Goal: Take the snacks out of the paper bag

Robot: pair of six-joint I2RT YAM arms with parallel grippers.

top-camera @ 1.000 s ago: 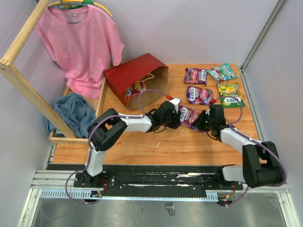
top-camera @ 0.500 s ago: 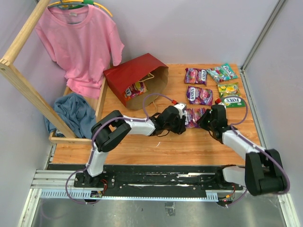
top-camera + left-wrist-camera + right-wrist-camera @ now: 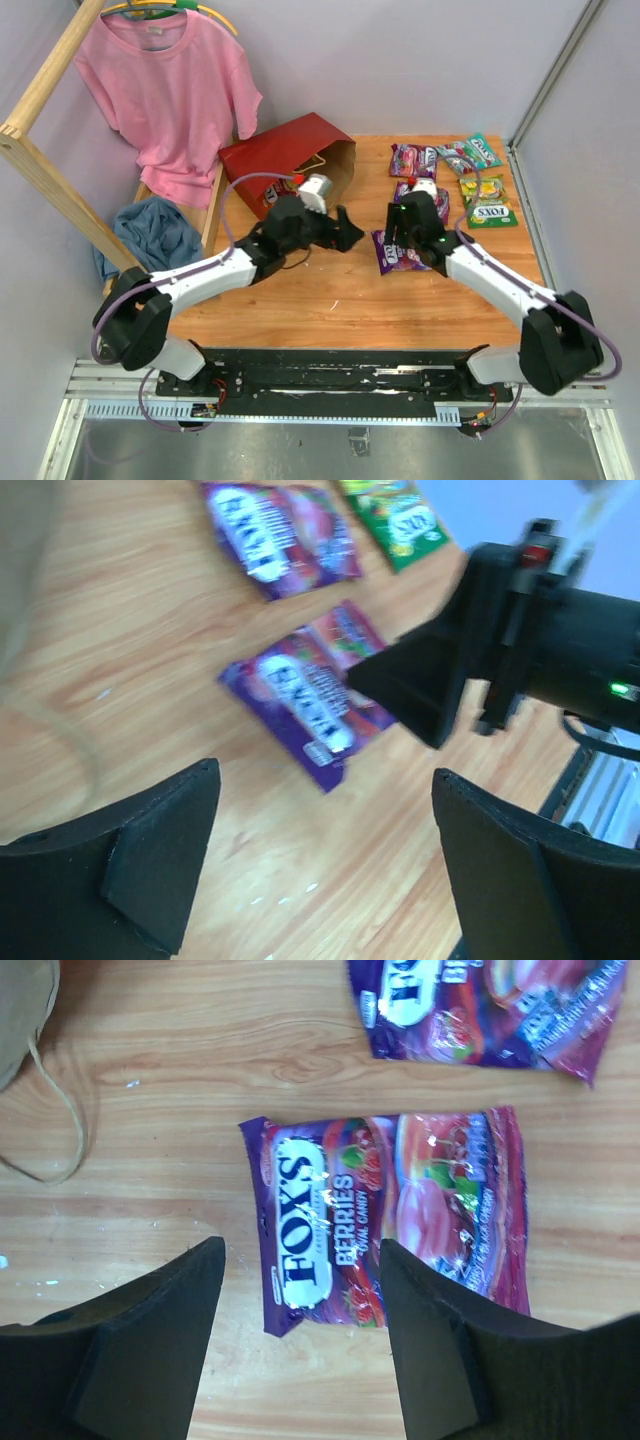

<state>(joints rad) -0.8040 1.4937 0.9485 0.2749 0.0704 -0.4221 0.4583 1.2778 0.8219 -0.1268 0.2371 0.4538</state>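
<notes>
The dark red paper bag [image 3: 285, 152] lies on its side at the back left of the table, mouth toward the middle. A purple Fox's packet [image 3: 402, 256] [image 3: 390, 1215] [image 3: 305, 705] lies flat on the wood, free of both grippers. My right gripper [image 3: 396, 230] [image 3: 300, 1345] hangs open just over its printed end. My left gripper [image 3: 342, 228] [image 3: 330, 865] is open and empty above bare wood between the bag and that packet. More snacks lie behind: two purple packets [image 3: 412, 160] [image 3: 490, 1005], a teal one [image 3: 470, 152], a yellow one [image 3: 482, 187] and a green one [image 3: 490, 214].
A pink T-shirt [image 3: 165, 95] hangs on a wooden frame [image 3: 60, 190] at the left, with a blue cloth [image 3: 155, 235] below it. The bag's loop handle [image 3: 60, 1130] lies on the wood near my left gripper. The right wall stands close to the table's edge.
Both grippers have opened and let go of the purple packet, which now lies on the table. The left arm has drawn back toward the bag; the right gripper has shifted left over the packet.
</notes>
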